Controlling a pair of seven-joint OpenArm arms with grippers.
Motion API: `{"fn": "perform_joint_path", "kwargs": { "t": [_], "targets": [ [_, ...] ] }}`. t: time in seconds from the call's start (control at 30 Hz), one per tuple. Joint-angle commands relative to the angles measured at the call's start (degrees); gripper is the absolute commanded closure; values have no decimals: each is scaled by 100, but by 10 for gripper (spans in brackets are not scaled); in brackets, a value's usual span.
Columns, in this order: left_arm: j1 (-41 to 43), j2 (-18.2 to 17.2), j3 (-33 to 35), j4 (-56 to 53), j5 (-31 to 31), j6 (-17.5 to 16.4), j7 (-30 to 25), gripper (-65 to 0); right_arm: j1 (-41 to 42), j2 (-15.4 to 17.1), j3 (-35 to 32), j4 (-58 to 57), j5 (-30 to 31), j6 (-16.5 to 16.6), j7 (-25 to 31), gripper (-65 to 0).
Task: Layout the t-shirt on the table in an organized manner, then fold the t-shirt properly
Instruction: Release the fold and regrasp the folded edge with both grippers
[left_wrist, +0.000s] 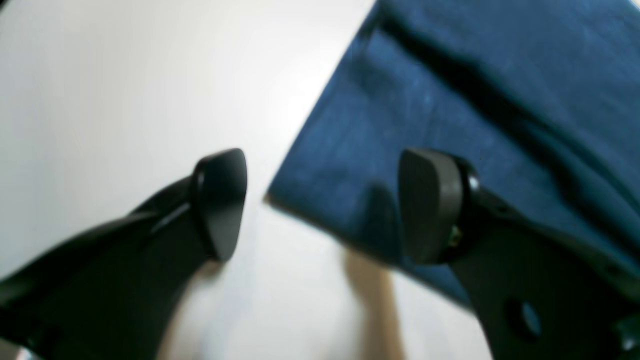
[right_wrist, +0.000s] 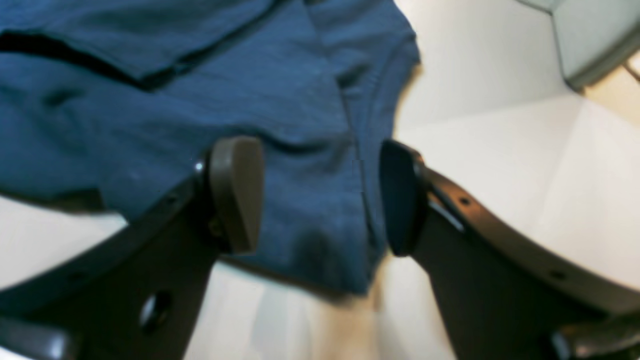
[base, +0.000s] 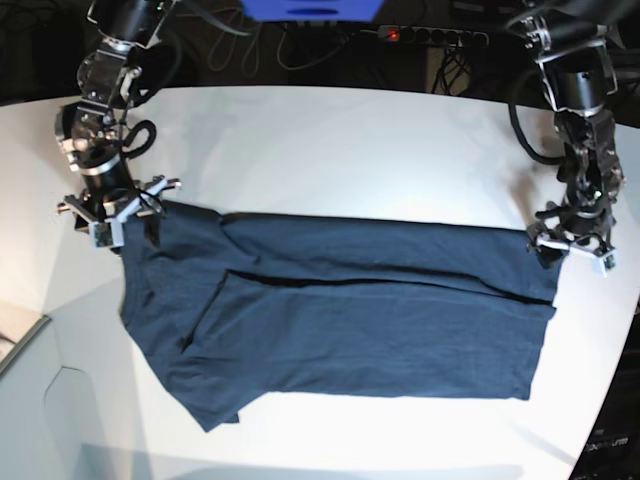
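Note:
The dark navy t-shirt (base: 350, 320) lies spread across the white table (base: 350, 150), with a long fold of fabric running along its upper part. My left gripper (base: 572, 250) hangs at the shirt's upper right corner. In the left wrist view the gripper (left_wrist: 325, 205) is open, one pad over bare table, the other over the t-shirt (left_wrist: 425, 100), whose corner lies between them. My right gripper (base: 128, 222) is at the shirt's upper left end. In its wrist view the gripper (right_wrist: 320, 197) is open astride the t-shirt (right_wrist: 200, 85) edge, with the fabric lying loose.
A power strip (base: 430, 35) and cables lie behind the table's far edge, beside a blue object (base: 310, 8). The table's curved edge runs past the left gripper at the right. At the lower left sits a pale angular surface (base: 20, 335).

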Motion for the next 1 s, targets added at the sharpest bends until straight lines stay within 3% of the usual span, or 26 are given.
{"fn": "perform_joint_path", "kwargs": {
  "t": [0.0,0.13,0.27,0.33,0.5,0.6,0.9,0.97],
  "targets": [
    [-160,-98,-1,16,-25,2,-124,-457,68,34,76,101,84,25,175,-366],
    [-195,-98,-1,-336,-25,2,-124,-455,94,34,384,-5,93,25,175,-375],
    [-248,-98,-1,-494,-25,2,-124,-433,50,43,480,-154,93,42,166,-423],
    [-248,-89,-1,-494,-25,2,-124,-377,33,43,480,-216,93,42,166,-431],
    [-257,-89,-1,-494,-25,2,-124,-150,77,61,480,-620,93,42,166,-431],
    [-266,-89,-1,-494,-25,2,-124,-60,103,131,480,-893,93,42,166,-431],
    [-239,-89,8,-503,-25,2,-124,-45,463,430,445,-1710,84,51,166,-423],
    [-239,-89,-10,-503,-25,2,-124,-45,498,448,436,-1763,84,51,166,-377]
  ]
}}
